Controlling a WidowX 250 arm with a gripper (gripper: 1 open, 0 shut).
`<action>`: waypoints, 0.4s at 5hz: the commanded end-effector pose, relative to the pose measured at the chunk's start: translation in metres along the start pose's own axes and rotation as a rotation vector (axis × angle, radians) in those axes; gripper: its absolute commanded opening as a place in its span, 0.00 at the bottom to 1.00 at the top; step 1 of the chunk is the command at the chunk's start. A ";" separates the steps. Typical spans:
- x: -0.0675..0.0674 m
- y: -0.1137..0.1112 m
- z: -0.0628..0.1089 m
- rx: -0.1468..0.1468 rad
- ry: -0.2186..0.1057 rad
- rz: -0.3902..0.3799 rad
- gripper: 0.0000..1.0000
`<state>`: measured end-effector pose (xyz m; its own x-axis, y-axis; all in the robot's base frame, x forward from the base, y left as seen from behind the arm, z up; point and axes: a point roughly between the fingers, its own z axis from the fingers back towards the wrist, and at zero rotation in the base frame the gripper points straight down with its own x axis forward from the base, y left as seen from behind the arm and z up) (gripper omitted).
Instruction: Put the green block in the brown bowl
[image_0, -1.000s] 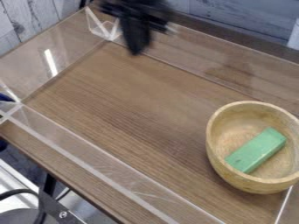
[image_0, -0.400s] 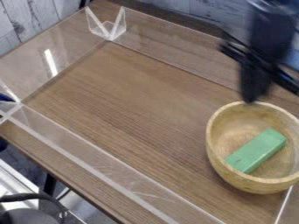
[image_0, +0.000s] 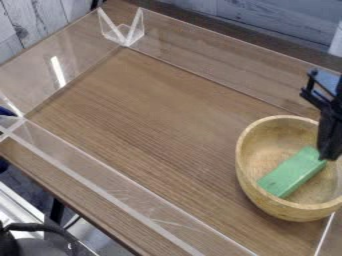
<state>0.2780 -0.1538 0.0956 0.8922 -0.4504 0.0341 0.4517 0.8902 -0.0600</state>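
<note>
The green block (image_0: 291, 174) lies inside the brown bowl (image_0: 257, 170) at the right of the wooden table, slanting from lower left to upper right. My dark gripper (image_0: 329, 150) hangs at the right edge of the picture, pointing down into the bowl's right side, its tip right by the block's upper end. Its fingers look pressed together with nothing between them. Whether the tip touches the block I cannot tell.
A low clear plastic wall (image_0: 80, 170) runs around the wooden tabletop (image_0: 147, 110). A clear bracket (image_0: 120, 27) stands at the back left corner. The table's front edge drops off at the lower left.
The gripper has swept from the back left of the table across to the right and sunk down into the bowl beside the block. The block and bowl have not moved.
</note>
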 end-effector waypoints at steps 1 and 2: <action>0.011 0.003 0.023 0.003 -0.084 0.002 0.00; 0.012 0.005 0.026 0.003 -0.091 0.006 0.00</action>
<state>0.2795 -0.1511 0.0956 0.8932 -0.4482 0.0345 0.4495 0.8914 -0.0583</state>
